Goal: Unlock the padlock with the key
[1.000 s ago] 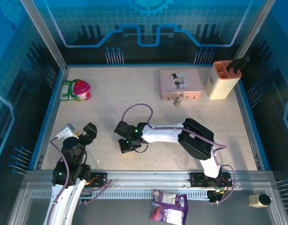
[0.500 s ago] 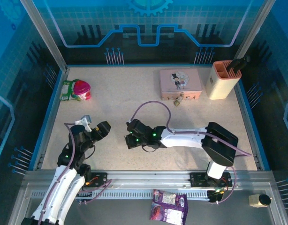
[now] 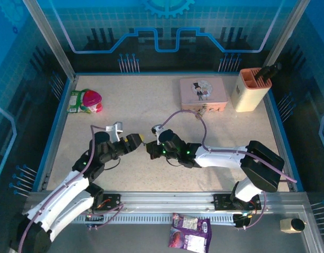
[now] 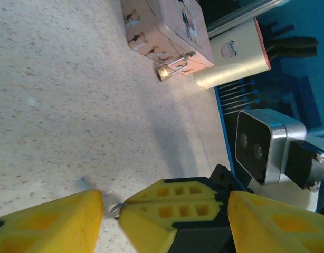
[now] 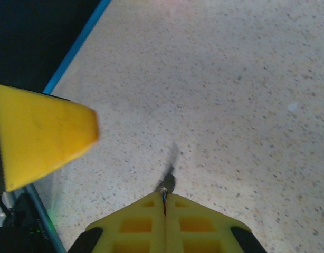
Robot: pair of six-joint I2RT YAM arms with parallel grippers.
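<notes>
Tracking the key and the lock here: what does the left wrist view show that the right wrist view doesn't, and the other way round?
Left wrist view: the padlock by the pink tin, the cream holder next to it, and a small metal loop poking from the right tool. Right wrist view: the key, a thin tip sticking out of that shut tool. Both: the speckled table, the right tool, and a yellow finger of the left tool.
</notes>
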